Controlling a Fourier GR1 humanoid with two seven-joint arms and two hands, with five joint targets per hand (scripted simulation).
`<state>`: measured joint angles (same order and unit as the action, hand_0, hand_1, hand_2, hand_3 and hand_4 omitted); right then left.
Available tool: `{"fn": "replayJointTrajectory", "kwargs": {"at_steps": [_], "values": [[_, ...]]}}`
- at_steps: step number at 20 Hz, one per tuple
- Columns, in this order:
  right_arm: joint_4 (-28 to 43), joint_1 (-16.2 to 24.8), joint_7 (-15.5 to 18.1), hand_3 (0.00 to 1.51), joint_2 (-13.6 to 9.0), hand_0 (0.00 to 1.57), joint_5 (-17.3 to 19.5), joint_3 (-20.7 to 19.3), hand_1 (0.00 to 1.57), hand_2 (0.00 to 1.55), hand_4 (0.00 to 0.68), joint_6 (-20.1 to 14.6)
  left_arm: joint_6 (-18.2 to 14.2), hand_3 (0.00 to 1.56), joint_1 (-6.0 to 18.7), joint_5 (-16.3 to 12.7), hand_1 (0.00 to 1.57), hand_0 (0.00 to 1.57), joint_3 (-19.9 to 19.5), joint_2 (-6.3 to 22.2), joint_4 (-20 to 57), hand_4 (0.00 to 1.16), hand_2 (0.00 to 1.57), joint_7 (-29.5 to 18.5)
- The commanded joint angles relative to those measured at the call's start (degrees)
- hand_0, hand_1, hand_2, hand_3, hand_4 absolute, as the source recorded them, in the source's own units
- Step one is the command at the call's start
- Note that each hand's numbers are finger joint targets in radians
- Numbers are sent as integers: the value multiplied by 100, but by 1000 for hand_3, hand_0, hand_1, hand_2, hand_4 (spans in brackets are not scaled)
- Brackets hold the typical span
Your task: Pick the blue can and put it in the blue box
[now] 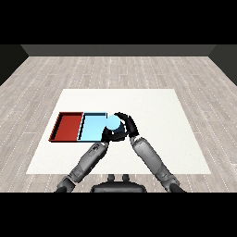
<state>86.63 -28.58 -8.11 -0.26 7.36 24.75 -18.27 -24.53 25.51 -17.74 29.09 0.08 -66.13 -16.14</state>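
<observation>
The blue can (112,123) sits just left of the frame's centre, at the right end of the light blue tray (92,128). Its pale colour nearly matches the tray floor, so whether it already touches the tray or is held a little above it cannot be told. Either way it sits at the tray's right rim, mostly just beyond it: that is the tray meant to receive it.

The right hand (127,124) wraps the can from the right, fingers arched over its top and curling down its far side, clamped round it. That hold fits a carry that ends with the can set down upright, and my guess is that the release has not yet come.

The left hand (109,134) lies directly below the can in the frame, close against the tray's near right corner and almost meeting the right hand. Whether its fingers are bent or straight I cannot tell; the dark shapes merge there.

Left of the blue tray, touching it side by side, lies the red tray (67,127), which plays no part here. Both rest on the white bench (152,139).
</observation>
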Motion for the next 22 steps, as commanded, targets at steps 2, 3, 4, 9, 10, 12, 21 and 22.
{"fn": "replayJointTrajectory", "kwargs": {"at_steps": [2, 3, 4, 9, 10, 12, 21, 22], "values": [[-197, -296, -41, 1370, 25, 1491, -407, 100, 1491, 1447, 554, -249, -354, 1485, -39, 154, 1571, 1571, -1, -8, -258, 1144, 1567, 242], [291, 211, -131, 1346, 25, 1473, -121, -203, 1473, 1421, 480, 267, -278, 1483, -257, 317, 1571, 1571, -125, -7, -415, 1140, 1565, 232], [-470, -310, 217, 1296, 26, 1434, -659, 202, 1434, 1380, 377, -420, -354, 1476, 19, 229, 1571, 1571, -162, -7, -74, 1137, 1561, 50], [25, 152, 29, 0, 26, 0, -225, -110, 0, 0, 0, 232, -429, 1488, 9, 1, 1571, 1571, -38, -8, -6, 1128, 1571, -191], [28, 154, 28, 0, 26, 0, -223, -111, 0, 0, 0, 235, -428, 1488, 9, 0, 1571, 1571, -39, -8, -4, 1128, 1571, -194], [32, 157, 27, 0, 26, 0, -221, -112, 0, 0, 0, 238, -311, 1488, 3, 0, 1571, 1571, -124, -8, -13, 1128, 1571, -116], [592, 280, -224, 0, -122, 0, -171, -535, 0, 0, 0, 547, -211, 1487, 315, 45, 1571, 1571, -411, -6, 618, 1133, 1571, -582], [557, 619, 76, 0, -6, 0, -196, -472, 0, 0, 0, 411, 62, 1489, 185, 59, 1571, 1571, -604, 160, 655, 1133, 1571, -535]]}}
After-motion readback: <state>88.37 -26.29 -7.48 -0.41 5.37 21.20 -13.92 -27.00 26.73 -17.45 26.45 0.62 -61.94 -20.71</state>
